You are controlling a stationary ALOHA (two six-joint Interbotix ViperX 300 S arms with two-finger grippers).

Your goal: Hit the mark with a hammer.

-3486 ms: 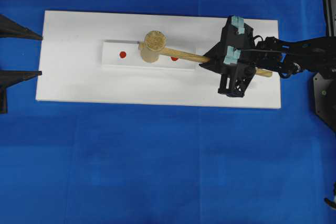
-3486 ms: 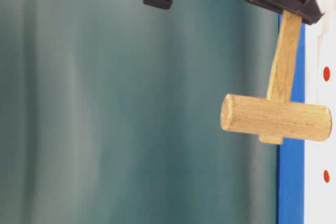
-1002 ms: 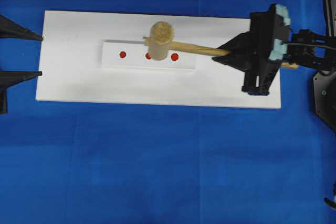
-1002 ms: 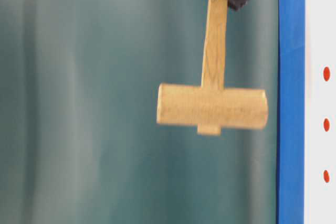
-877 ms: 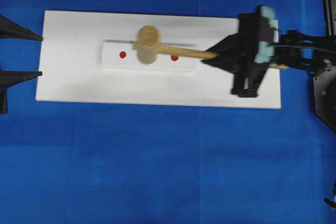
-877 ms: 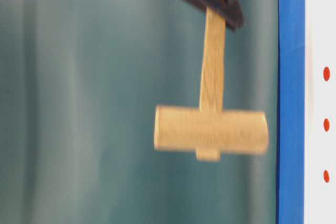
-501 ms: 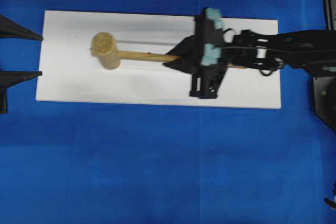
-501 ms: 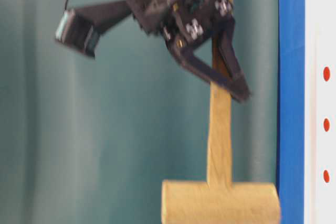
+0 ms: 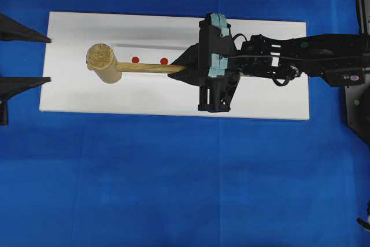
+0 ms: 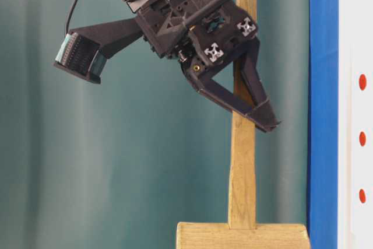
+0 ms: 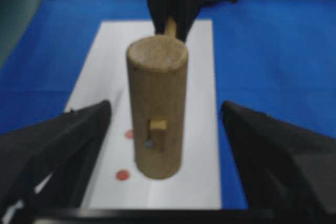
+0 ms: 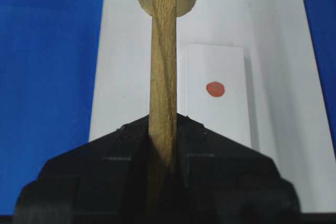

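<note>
Hammer [image 9: 124, 66]: light-brown wooden mallet, thick cylindrical head, long flat handle; held above the white board [image 9: 75, 93], head upright over the board's left part, just left of the red marks [image 9: 134, 59]. In the table-level view the head sits clear of the board surface.
Right gripper [image 9: 186, 67]: pressed tight on the handle, well back from the head; arm reaches in from the right across the board.
Left gripper [image 11: 165, 145]: spread wide, nothing between its fingers [image 9: 20, 84]; sits at the board's left edge, facing the head's end.
White strip [image 12: 220, 98]: lies on the board, carries the red marks; two marks visible from overhead.
Blue cloth [image 9: 173, 183]: covers the table beneath the board.
</note>
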